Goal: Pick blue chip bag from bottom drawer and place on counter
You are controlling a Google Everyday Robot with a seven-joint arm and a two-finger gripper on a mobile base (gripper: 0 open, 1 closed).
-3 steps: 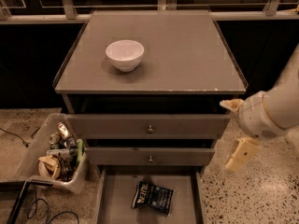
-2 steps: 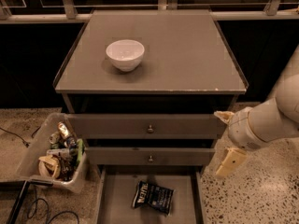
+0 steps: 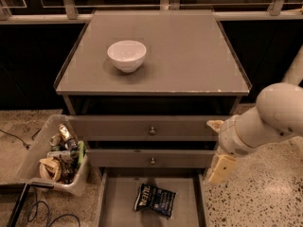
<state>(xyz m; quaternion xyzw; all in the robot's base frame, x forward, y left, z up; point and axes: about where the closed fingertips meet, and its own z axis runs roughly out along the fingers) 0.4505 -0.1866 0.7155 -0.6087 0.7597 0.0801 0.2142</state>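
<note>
**Inspector:** What has been altered since a second ago?

**Assessor:** The gripper (image 3: 217,148) has been carried left and downward. It was beside the right front corner of the counter (image 3: 189,56); it is now found against the right end of the two knobbed drawers (image 3: 151,130), just above the right wall of the bottom drawer (image 3: 118,207). Its pale fingers are seen spread wide, with nothing held between them.

**Inspector:** And the task's item?

**Assessor:** The blue chip bag (image 3: 155,200) has not been shifted. It lies flat on the floor of the open bottom drawer, near the middle, apart from both walls and from the gripper.

**Inspector:** What is implied for the task?

**Assessor:** An approach is judged to be under way; no grasp has been made. A further descent and a move leftward over the bag would be required.

**Inspector:** Materials?

**Assessor:** The bag is noted as dark, crinkled and glossy with white lettering; it is expected to yield when pinched. The drawer floor and counter are flat matte grey, the counter's front edge chipped. A smooth rounded white bowl (image 3: 126,55) stands on the counter's left half, well clear of the open right half. A pale bin (image 3: 66,189) of clutter is set on the speckled floor at left.
</note>
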